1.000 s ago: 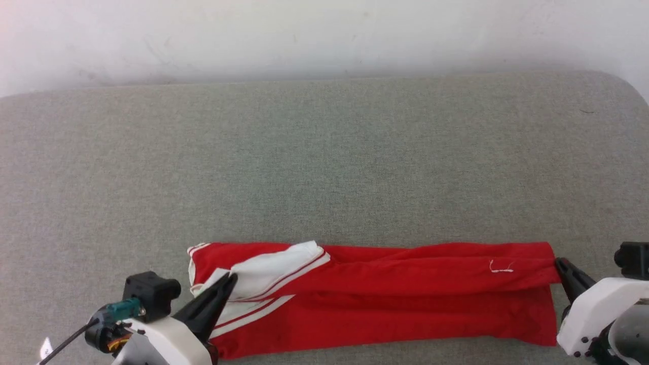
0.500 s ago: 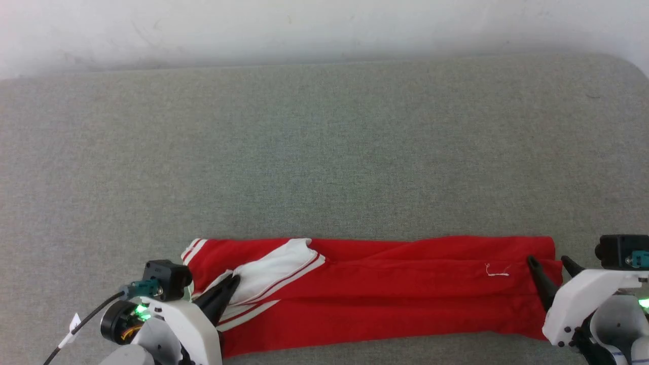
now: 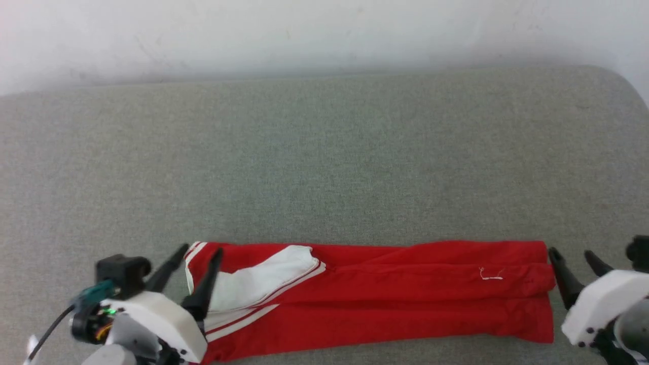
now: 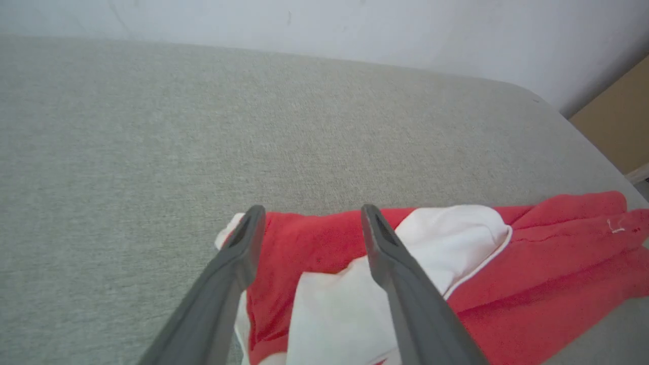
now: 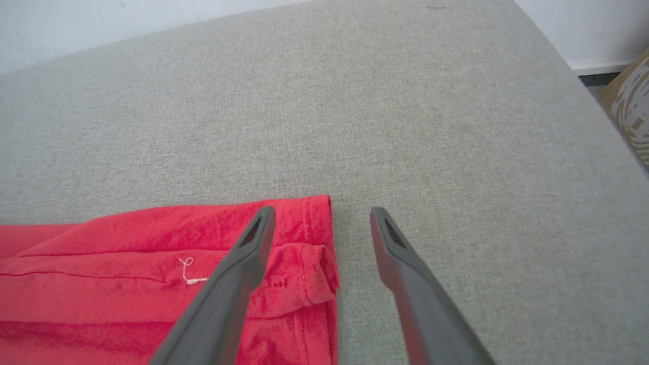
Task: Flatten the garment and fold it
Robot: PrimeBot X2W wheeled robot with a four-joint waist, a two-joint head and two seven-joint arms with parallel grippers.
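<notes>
At the left, the left gripper (image 3: 200, 251) stood with its fingers spread wide, gripping nothing. One finger was over the grey cover just off the cloth and the other was above the white sleeve. The garment (image 3: 380, 304) lay folded into a long red band across the near part of the grey padded surface (image 3: 324, 152), with its striped white sleeve at the left end. At its right hem, the right gripper (image 3: 572, 253) was parted just as wide and also empty.

near-left corner of the garment (image 3: 385, 309) behind the left gripper (image 3: 202, 248) body
</notes>
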